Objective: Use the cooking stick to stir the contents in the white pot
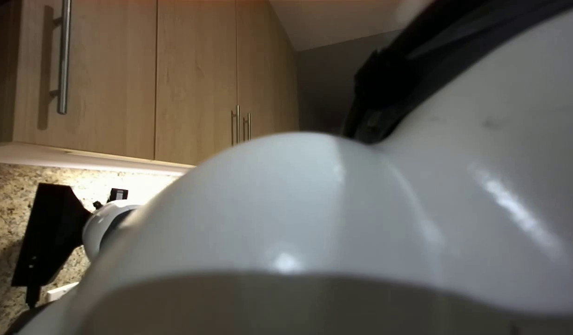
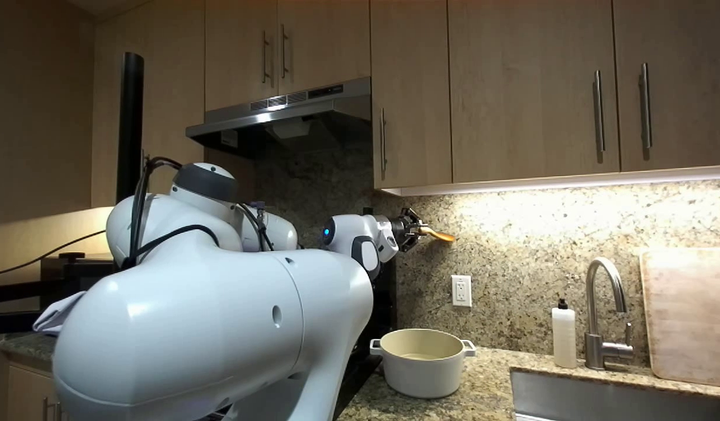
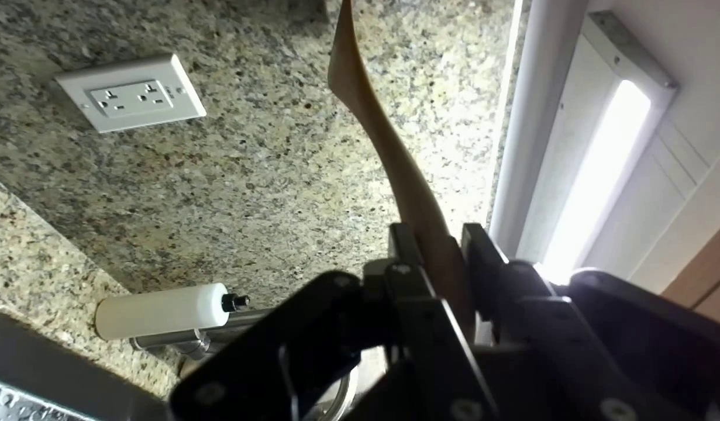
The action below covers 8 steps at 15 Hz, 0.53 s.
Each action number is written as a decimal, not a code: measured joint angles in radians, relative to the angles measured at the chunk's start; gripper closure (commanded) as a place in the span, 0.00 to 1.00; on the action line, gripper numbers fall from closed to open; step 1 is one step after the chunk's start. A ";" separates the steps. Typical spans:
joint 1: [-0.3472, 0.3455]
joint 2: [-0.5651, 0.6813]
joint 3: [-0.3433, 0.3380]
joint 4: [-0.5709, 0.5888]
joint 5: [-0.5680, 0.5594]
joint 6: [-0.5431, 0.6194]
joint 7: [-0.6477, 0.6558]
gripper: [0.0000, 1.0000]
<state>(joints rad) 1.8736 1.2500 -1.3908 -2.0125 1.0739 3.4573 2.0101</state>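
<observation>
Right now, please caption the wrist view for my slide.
Cooking stick held in the gripper, in front of a speckled backsplash with an outlet.

Around me: pale wood cabinets [image 2: 529, 88], bar handles [image 2: 599, 111]; metal range hood [image 2: 295, 108]; speckled stone backsplash [image 2: 512, 269], white outlet [image 2: 461, 291] on it; lit lamp [image 3: 596, 181] under cabinets; speckled counter [image 2: 488, 380]; steel sink [image 2: 570, 392] set in it, curved faucet [image 2: 594, 348] beside.

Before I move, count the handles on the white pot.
2: in an exterior view, the white pot has a left handle toward the arm and a right handle toward the sink. None appears hidden.
</observation>
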 measured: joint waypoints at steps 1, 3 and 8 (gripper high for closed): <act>0.001 0.001 -0.009 -0.012 0.001 0.000 0.015 0.94; 0.003 0.002 -0.021 -0.051 0.002 0.000 0.040 0.94; 0.004 -0.002 -0.036 -0.124 -0.139 -0.001 0.105 0.94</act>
<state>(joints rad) 1.8774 1.2476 -1.4265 -2.1364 0.9351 3.4559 2.1153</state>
